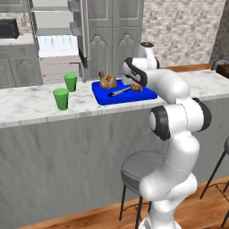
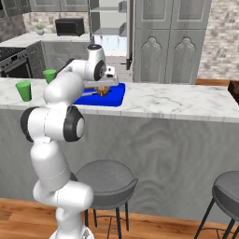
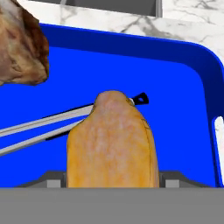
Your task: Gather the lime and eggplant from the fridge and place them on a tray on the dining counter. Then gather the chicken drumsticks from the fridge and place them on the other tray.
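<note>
A golden-brown chicken drumstick (image 3: 111,140) lies lengthwise between the jaws of the white arm's two-finger gripper (image 3: 112,177), directly above the blue rectangular tray (image 3: 183,100); whether it is clamped, I cannot tell.

The tray (image 3: 183,61) at the centre of the hand view looks like smooth, glossy blue plastic. On it, the near drumstick (image 3: 113,140) has a matt, finely mottled golden skin; the drumstick at upper left (image 3: 19,41) is rougher and browner. The tongs (image 3: 48,124) look like brushed metal. The desk (image 1: 27,105) is polished, veined white marble. The cups (image 1: 61,98) are plain green plastic.
</note>
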Tool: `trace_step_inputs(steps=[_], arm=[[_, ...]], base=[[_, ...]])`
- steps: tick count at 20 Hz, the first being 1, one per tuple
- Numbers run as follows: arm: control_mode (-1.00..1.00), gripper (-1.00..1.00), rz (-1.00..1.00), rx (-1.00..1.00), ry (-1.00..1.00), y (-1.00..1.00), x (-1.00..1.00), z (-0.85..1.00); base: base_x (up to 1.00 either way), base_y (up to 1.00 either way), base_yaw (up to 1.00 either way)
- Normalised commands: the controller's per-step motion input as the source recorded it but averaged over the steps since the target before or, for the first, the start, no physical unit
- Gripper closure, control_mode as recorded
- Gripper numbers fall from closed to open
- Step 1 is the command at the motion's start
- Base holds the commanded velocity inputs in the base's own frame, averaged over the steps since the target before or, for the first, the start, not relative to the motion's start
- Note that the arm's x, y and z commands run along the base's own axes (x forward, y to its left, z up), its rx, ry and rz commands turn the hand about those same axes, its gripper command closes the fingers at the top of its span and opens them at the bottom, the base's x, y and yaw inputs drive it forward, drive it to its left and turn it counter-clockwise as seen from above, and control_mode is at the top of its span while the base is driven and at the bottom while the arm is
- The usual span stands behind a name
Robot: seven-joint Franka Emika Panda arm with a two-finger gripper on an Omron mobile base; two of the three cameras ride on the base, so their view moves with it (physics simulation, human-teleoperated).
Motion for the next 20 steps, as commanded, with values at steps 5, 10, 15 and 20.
trace_step_inputs(steps=[5,10,15,20], arm=[[-1.0,1.0,0.0,0.0,0.0,0.0,0.14,-0.11],[-1.0,1.0,0.0,0.0,0.0,0.0,0.13,-0.11],[-1.0,1.0,0.0,0.0,0.0,0.0,0.14,-0.06],[-1.0,-1.0,0.0,0.0,0.0,0.0,0.07,-0.01]], base=[[0.0,0.0,0.0],[0.0,0.0,0.0],[0.0,0.0,0.0],[0.0,0.0,0.0]])
